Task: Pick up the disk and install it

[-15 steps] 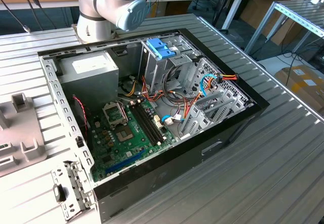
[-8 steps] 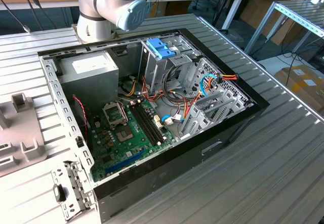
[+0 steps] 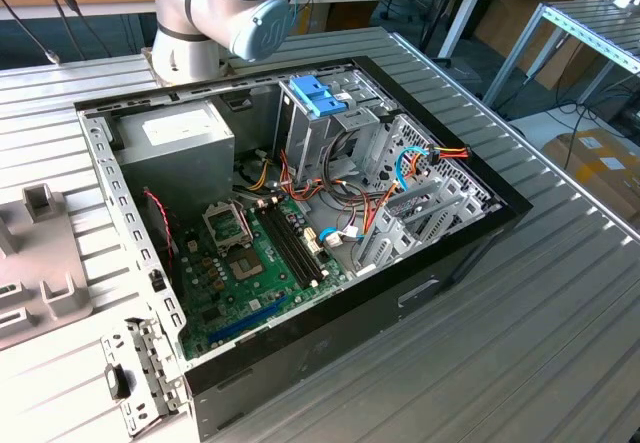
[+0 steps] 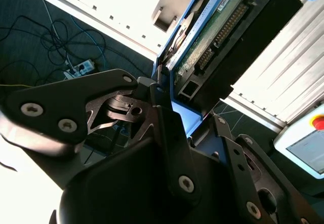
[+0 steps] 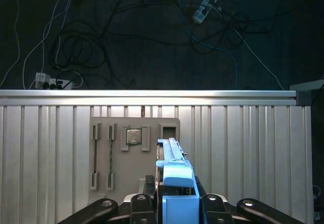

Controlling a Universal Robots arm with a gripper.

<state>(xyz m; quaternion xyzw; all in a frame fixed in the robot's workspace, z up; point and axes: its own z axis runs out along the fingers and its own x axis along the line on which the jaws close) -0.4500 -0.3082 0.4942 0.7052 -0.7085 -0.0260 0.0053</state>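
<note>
In both wrist views my gripper (image 5: 176, 206) is shut on the disk (image 5: 174, 176), held edge-on above the table. The first wrist view shows its light-blue carrier and blue end tab standing up between the black fingers (image 5: 144, 201). The second wrist view shows the disk (image 4: 212, 37) from its underside, with a green circuit board and connector pins inside the blue frame, rising from between the gripper (image 4: 174, 110) linkages. In the exterior view the open computer case (image 3: 450, 253) lies on the ribbed table, and the arm's base (image 3: 215, 13) stands behind it.
A grey fixture plate (image 5: 134, 153) with slots and a small chip lies on the ribbed aluminium table (image 5: 253, 148) below the gripper; it also appears at the exterior view's left (image 3: 35, 263). A blue plastic part (image 3: 315, 93) tops the case's drive cage. Cables cover the floor (image 5: 101, 42).
</note>
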